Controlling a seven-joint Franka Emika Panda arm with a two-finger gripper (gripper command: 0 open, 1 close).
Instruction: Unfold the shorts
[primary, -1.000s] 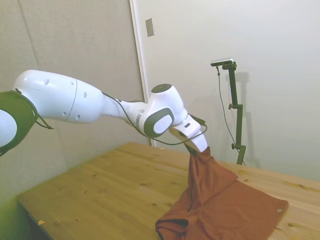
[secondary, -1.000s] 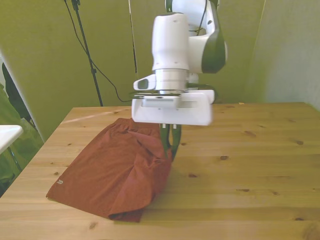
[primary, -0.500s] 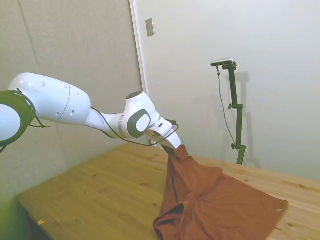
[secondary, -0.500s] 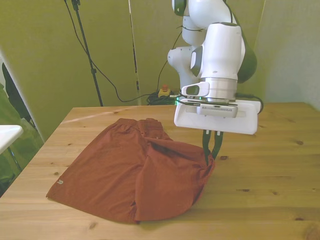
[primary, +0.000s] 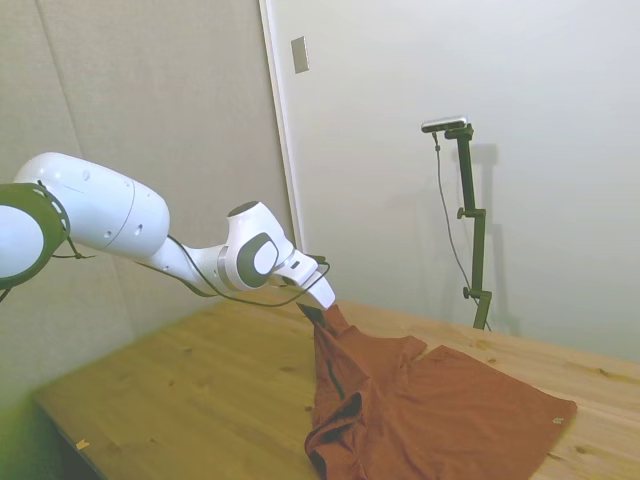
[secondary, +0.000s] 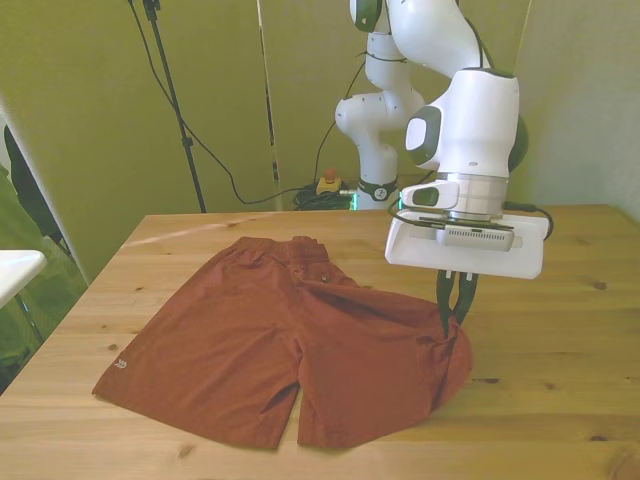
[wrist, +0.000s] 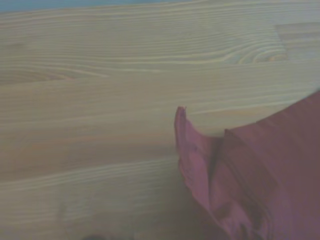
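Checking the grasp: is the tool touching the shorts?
Touching. In the front view the tool is pinched shut on the lifted edge of the shorts.

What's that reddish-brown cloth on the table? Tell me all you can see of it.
It is a pair of rust-brown shorts in soft, thin-looking fabric, spread nearly flat on the wooden table. Both short legs show, with a gathered waistband at the far side and a small pale tag at one hem corner. The gripper pinches the other leg's outer edge in shut jaws, lifting it into a peak.

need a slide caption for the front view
The pincer pinches one leg of the rust-brown shorts, lifting it above the wooden table.
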